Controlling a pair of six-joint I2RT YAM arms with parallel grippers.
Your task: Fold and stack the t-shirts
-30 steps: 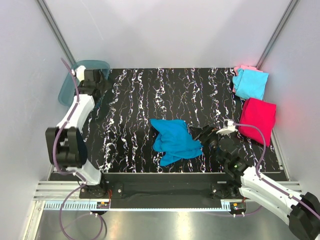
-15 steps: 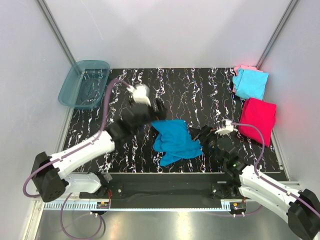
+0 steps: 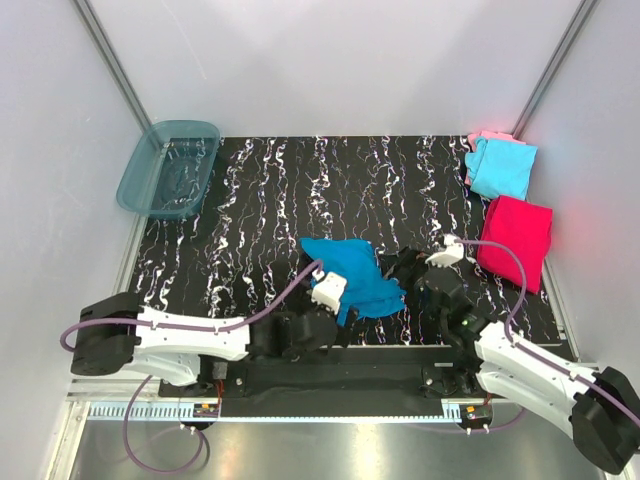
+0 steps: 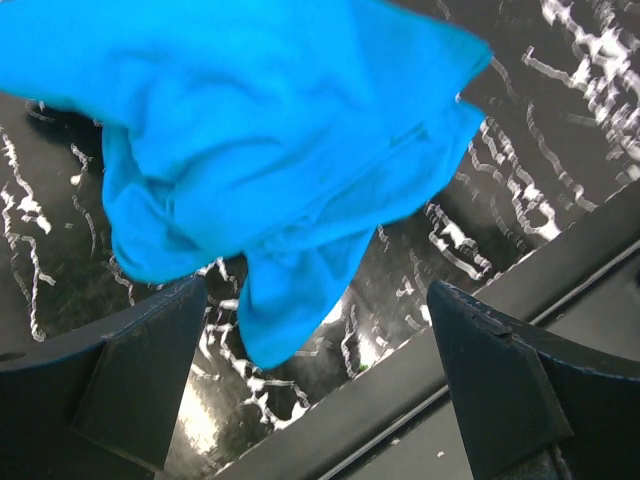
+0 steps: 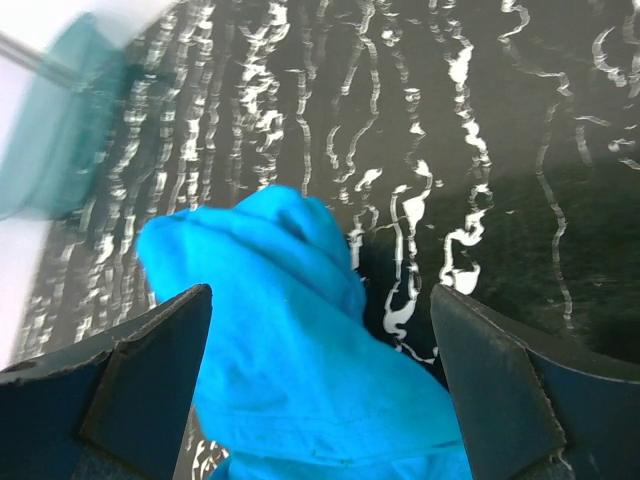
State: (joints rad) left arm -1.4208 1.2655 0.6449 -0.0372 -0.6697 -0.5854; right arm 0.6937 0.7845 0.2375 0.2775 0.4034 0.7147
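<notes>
The large teal-blue t-shirt (image 3: 355, 268) lies crumpled at the middle of the table. My left gripper (image 3: 338, 305) is open at the shirt's near edge. In the left wrist view (image 4: 320, 390) the shirt's (image 4: 270, 150) lower tip hangs between the spread fingers (image 4: 130, 370), ungripped. My right gripper (image 3: 398, 270) is open at the shirt's right side. In the right wrist view (image 5: 320, 400) the cloth (image 5: 300, 350) lies between the wide fingers (image 5: 500, 390). A light cyan shirt (image 3: 500, 168) lies on a pale pink one (image 3: 487, 136) at the far right. A magenta-red shirt (image 3: 515, 235) lies folded nearer.
A translucent teal tub (image 3: 168, 168) stands at the far left corner and shows blurred in the right wrist view (image 5: 60, 120). The table's black near rail (image 4: 480, 300) runs just below the left gripper. White walls enclose the black marbled table (image 3: 260, 200).
My left arm has swung from the tub at the far left, across the table, down to the shirt's near edge. My right gripper has stayed beside the shirt.
</notes>
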